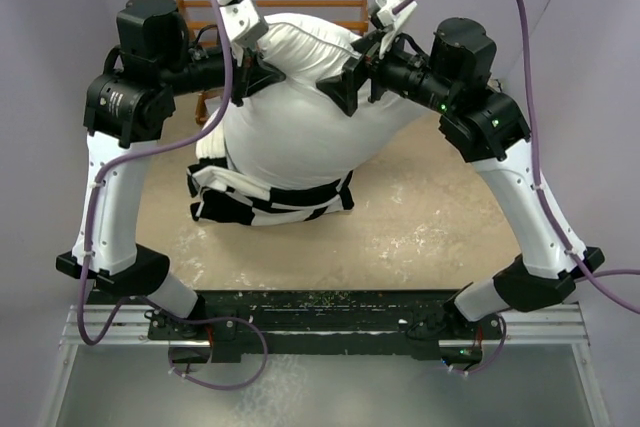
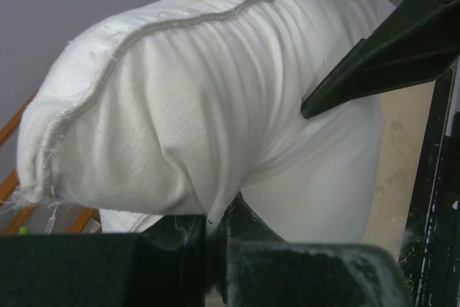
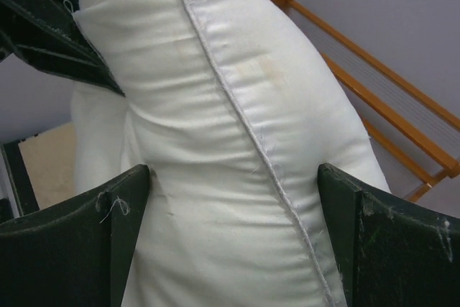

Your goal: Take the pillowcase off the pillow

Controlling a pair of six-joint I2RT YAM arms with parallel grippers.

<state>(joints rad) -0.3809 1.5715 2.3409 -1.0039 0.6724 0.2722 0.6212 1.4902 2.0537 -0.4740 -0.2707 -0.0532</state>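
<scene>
The left tool [image 2: 215,234] is clamped on the far edge of the pillow [image 1: 300,132]. The right tool [image 3: 233,177] straddles that edge, fingers wide apart. The pillowcase [image 1: 270,199] sits bunched at the pillow's near end on the desk [image 1: 430,227].

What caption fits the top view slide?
Left gripper pinches the plump white pillow, right gripper straddles it; black-and-white checkered fleece pillowcase bunched at its lower end.
</scene>
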